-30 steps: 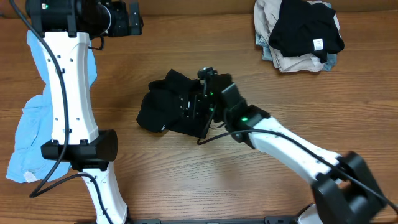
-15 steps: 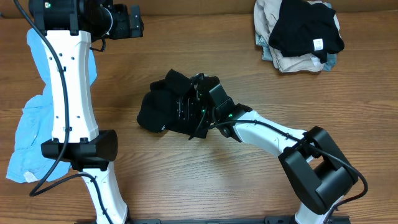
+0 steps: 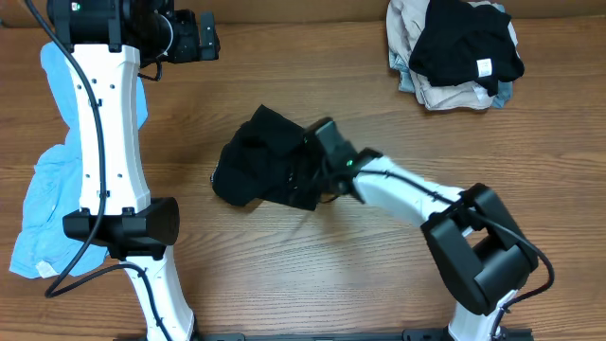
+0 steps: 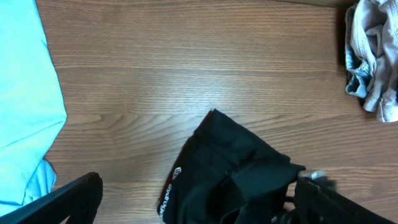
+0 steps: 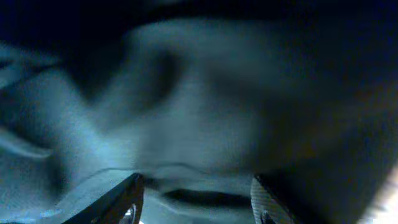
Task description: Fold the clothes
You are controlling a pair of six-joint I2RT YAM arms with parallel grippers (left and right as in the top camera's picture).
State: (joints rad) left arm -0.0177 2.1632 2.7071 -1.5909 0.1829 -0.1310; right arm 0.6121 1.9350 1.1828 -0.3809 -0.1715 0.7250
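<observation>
The black shirt (image 3: 258, 163) lies bunched in the middle of the table. It also shows in the left wrist view (image 4: 217, 174), with small white print at its edge. My right gripper (image 3: 309, 176) is pushed into the shirt's right side, and its fingers are hard to make out against the fabric from above. In the right wrist view its fingers (image 5: 198, 202) stand apart, with blurred dark fabric filling the frame. My left gripper (image 3: 204, 36) hangs high at the back left, open and empty; its fingers (image 4: 199, 182) are spread wide.
A light blue tee (image 3: 47, 199) lies crumpled at the left edge behind the left arm, and shows in the left wrist view (image 4: 25, 93). A pile of beige and black pieces (image 3: 454, 47) sits at the back right, also in the left wrist view (image 4: 373, 62).
My right gripper has pushed down into the black shirt. The shirt has bunched tighter. The left arm has not moved.
</observation>
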